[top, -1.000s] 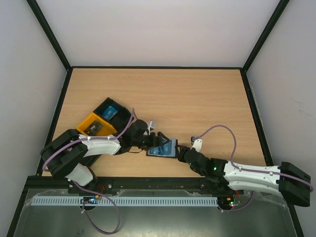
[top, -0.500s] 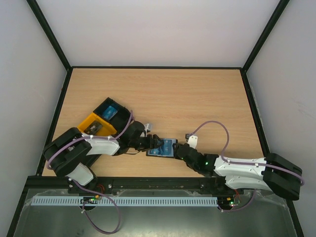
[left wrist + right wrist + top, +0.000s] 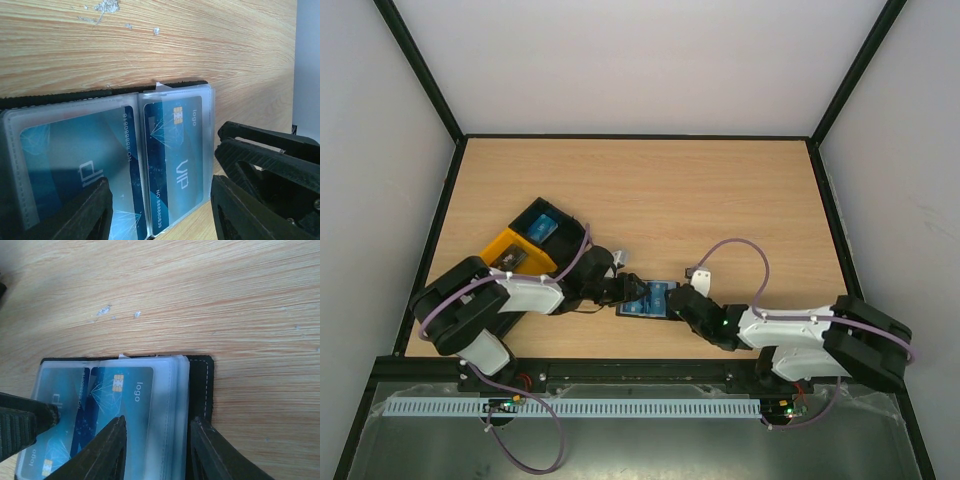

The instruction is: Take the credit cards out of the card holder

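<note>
Black flat wallet-like card holder (image 3: pixel 648 300) lies open mid front edge of the wooden worktop (image 3: pixel 720 200), 2 blue plastic credit cards (image 3: pixel 177 160) (image 3: pixel 75 160) inside. The left gripper (image 3: pixel 159 200) and right gripper (image 3: pixel 157 440) straddle it, jaws parted, clasping nothing.

bright, even light – soft shadows, wrist views' foreground blurred

The card holder (image 3: pixel 650 298) lies open on the counter (image 3: pixel 720 200), near the front edge and about midway across. Two credit cards (image 3: pixel 175 150) sit side by side in its pockets, one in each half. The left gripper (image 3: pixel 628 292) is over the holder's left half, and the right gripper (image 3: pixel 672 303) is at its right edge. A pair of open trays (image 3: pixel 496 245) lies left of the holder and a little behind it, apart from it.
</note>
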### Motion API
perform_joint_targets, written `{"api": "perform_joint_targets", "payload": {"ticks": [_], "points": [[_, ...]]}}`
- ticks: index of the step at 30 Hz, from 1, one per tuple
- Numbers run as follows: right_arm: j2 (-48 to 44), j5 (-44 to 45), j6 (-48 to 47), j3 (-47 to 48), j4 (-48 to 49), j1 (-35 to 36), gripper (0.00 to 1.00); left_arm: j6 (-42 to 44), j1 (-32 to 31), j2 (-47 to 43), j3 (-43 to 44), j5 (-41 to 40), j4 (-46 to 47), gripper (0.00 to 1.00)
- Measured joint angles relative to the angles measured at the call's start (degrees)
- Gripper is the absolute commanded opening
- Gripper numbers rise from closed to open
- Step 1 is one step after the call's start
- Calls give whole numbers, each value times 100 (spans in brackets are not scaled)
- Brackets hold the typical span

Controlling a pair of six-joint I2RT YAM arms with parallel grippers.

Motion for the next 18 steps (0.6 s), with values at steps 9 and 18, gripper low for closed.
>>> {"api": "perform_joint_targets", "payload": {"ticks": [9, 18], "points": [[643, -39, -81, 157, 146, 0, 25, 11, -2, 57, 0, -9, 72, 53], [754, 48, -61, 160, 227, 0, 15, 96, -105, 334, 201, -28, 166, 52]]}}
